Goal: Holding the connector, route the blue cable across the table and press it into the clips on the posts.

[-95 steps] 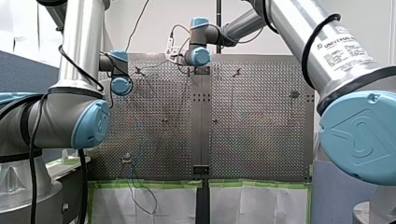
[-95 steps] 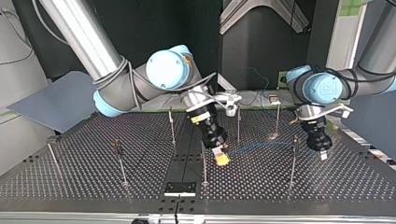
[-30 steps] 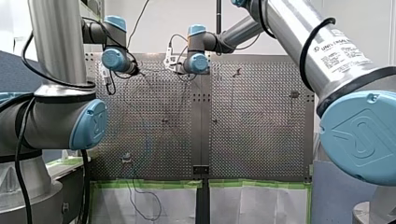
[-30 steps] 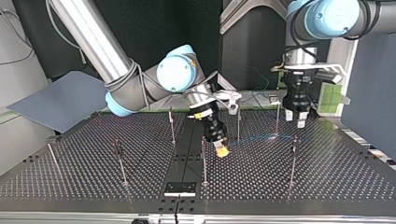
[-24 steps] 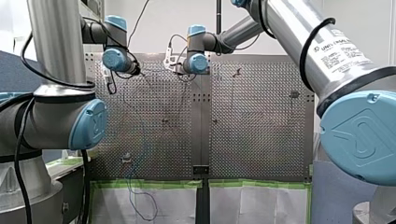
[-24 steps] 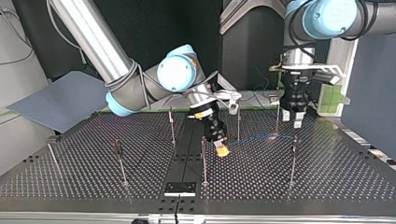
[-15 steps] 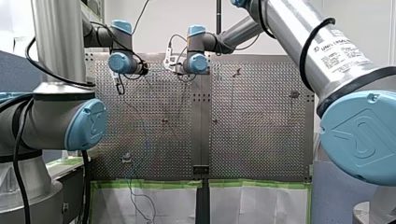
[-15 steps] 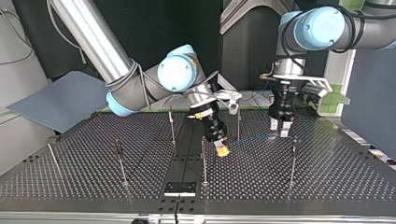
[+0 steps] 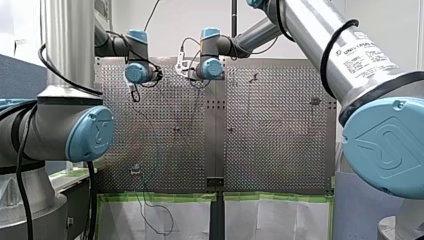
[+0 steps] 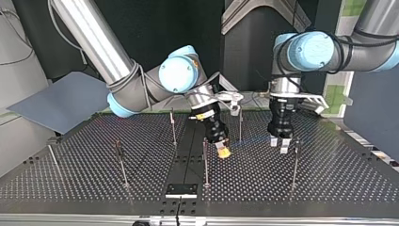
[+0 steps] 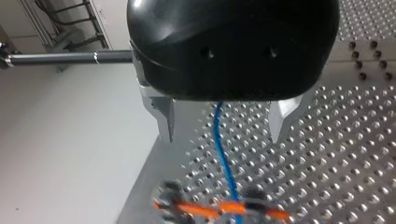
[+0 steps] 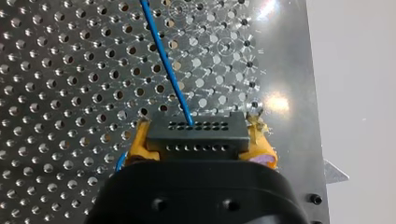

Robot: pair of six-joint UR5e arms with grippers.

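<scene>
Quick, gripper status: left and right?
Left gripper: open, astride the cable, not gripping it.
Right gripper: closed, holding the connector.

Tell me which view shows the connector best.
The right wrist view: the connector shows close up, clamped in my right pincer, blue cable leaving it. The top view shows only the yellow pads; front and left wrist views don't show it.
</scene>
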